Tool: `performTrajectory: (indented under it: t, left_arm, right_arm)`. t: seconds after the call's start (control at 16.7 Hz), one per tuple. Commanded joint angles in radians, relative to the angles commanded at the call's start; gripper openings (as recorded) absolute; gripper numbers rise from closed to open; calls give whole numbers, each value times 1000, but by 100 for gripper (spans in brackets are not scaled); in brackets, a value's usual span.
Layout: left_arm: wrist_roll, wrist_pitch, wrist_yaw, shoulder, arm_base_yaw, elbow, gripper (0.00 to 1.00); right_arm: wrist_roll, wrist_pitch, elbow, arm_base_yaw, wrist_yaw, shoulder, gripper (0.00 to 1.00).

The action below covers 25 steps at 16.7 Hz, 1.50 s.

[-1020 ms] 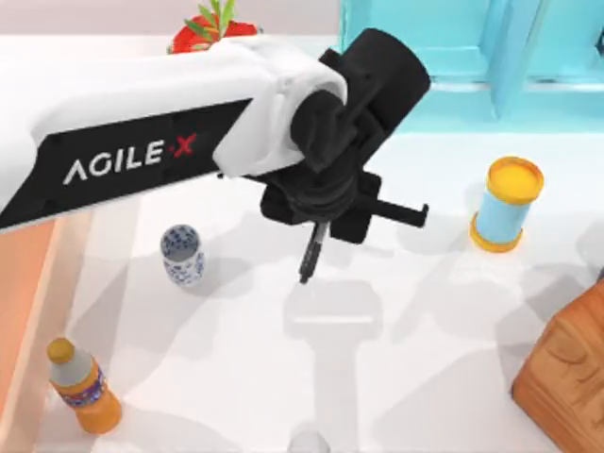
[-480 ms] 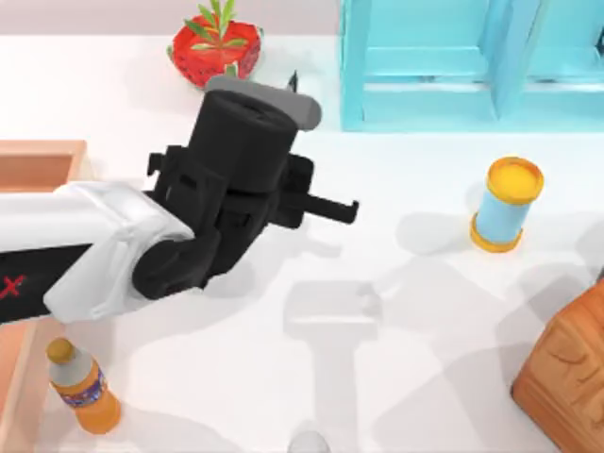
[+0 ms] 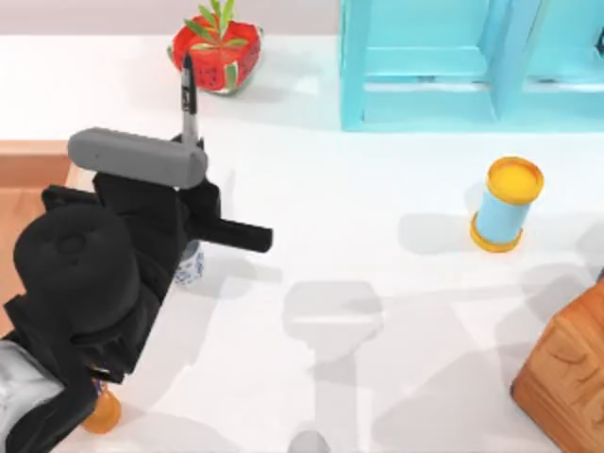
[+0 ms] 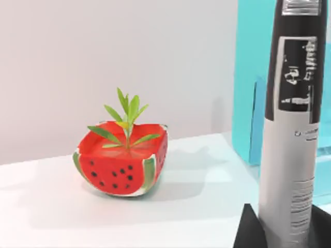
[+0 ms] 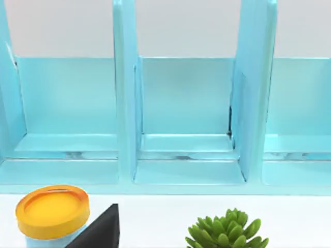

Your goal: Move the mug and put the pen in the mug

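Note:
My left gripper (image 3: 194,168) is shut on the pen (image 3: 189,92), a slim black marker whose free end points toward the back of the table. Up close in the left wrist view the pen (image 4: 288,129) stands upright with its grey label band, black fingers (image 4: 249,231) at its base. The mug (image 3: 190,266), white with a blue pattern, stands on the table just under the left gripper, mostly covered by the arm. A black fingertip (image 5: 99,231) of my right gripper shows in the right wrist view.
A watermelon-shaped plant pot (image 3: 216,49) sits at the back left. A light-blue shelf (image 3: 444,66) runs along the back right, a blue cylinder with yellow ends (image 3: 508,204) stands at right, and a wooden block (image 3: 566,377) fills the front right corner. An orange bottle (image 3: 100,413) peeks out front left.
My left arm has swung from the table's middle to the left with the pen, now over the mug. The pen has turned from pointing forward-down to pointing toward the back.

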Motion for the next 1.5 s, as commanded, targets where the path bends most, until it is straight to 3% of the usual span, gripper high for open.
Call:
performTrajectory:
  t: [0.36, 0.84, 1.5]
  left_arm:
    - [71, 315, -14, -107, 14, -197, 0]
    - [73, 354, -9, -97, 22, -196, 0]
    - [60, 517, 80, 178, 107, -104, 0]
  right_arm:
    - [0, 0, 0, 0, 0, 0, 100]
    - [0, 0, 0, 0, 0, 0, 100]
    - [0, 0, 0, 0, 0, 0, 100]
